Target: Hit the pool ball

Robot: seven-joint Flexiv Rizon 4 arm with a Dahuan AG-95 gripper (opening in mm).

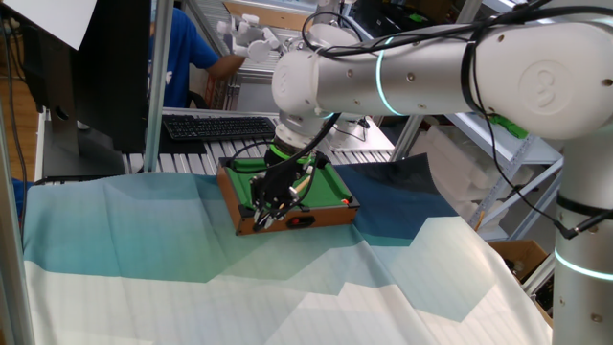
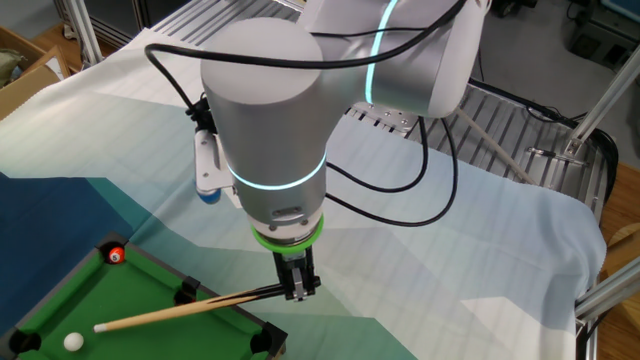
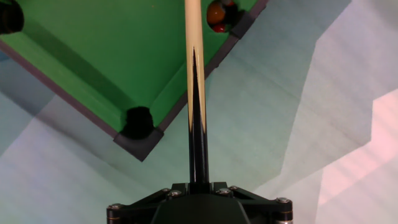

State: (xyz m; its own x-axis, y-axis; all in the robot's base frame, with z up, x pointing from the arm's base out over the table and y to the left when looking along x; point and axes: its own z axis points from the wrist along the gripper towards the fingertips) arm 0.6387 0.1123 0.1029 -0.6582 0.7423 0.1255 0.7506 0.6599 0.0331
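Observation:
The pool ball (image 2: pixel 73 341) is a tiny white ball on the green felt of the miniature pool table (image 2: pixel 150 295), near its front corner. My gripper (image 2: pixel 297 290) is shut on the dark butt of a wooden cue stick (image 2: pixel 180 311), just off the table's edge. The cue lies across the felt, and its tip stops a short gap from the white ball. In the hand view the cue (image 3: pixel 194 68) runs straight up from my gripper (image 3: pixel 198 186) over the table's rail, right of the corner pocket (image 3: pixel 138 121). The white ball is out of that view. In one fixed view my gripper (image 1: pixel 273 206) hangs over the table (image 1: pixel 330 187).
A small red-orange ball (image 2: pixel 116 255) sits by a far corner pocket and is out of the hand view (image 3: pixel 217 12). A blue-and-white cloth (image 1: pixel 192 287) covers the tabletop. A keyboard (image 1: pixel 218 126) and a person (image 1: pixel 187 53) are behind. A cardboard box (image 2: pixel 25 75) stands at the side.

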